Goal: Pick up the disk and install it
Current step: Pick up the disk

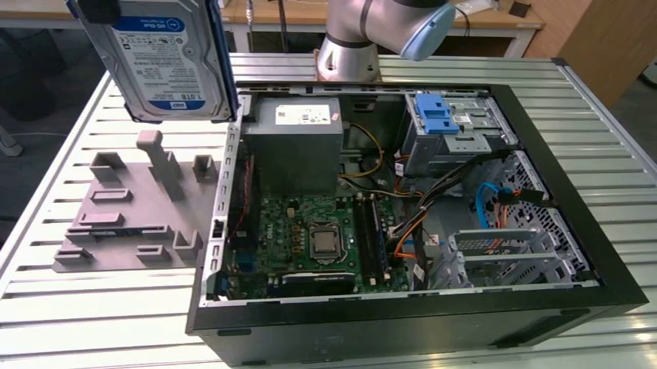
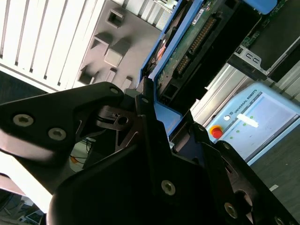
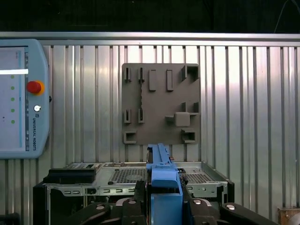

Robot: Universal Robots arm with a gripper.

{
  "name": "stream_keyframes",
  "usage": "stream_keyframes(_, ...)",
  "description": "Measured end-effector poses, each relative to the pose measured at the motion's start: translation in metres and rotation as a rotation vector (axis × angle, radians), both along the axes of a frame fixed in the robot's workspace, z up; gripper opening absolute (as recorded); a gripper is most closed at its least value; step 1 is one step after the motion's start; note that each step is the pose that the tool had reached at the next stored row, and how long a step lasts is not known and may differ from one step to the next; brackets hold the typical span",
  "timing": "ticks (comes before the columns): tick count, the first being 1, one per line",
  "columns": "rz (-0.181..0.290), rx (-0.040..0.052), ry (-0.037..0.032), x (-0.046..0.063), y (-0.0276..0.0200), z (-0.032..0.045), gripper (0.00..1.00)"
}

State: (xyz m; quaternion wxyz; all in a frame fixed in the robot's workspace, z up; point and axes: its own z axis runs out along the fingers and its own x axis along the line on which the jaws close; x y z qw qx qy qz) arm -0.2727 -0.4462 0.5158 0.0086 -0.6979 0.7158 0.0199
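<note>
First wrist view: gripper [image 3: 165,207], pointing down, seemingly clamps disk [image 3: 161,165] edge-on.

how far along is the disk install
Pickup looks done: the disk hangs in the air above the grey holder. In hand: the gripper is clamped on its blue frame. Left: installing, since the disk is not yet inside the computer case.

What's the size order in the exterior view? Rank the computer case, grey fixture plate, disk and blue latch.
1. computer case
2. grey fixture plate and disk: they look alike, and the disk hangs nearer the camera, so they are left unranked
3. blue latch
</note>
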Motion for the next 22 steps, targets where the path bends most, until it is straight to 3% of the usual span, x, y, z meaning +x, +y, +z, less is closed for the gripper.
stream_keyframes(8,0.000,-0.0001,0.0001,0.018,-0.0026,-0.0013,0.36)
stream_keyframes(16,0.000,0.0000,0.0002,0.030,-0.0152,-0.0050,0.36)
stream_keyframes(22,0.000,-0.0001,0.0009,0.044,-0.0179,-0.0057,0.36)
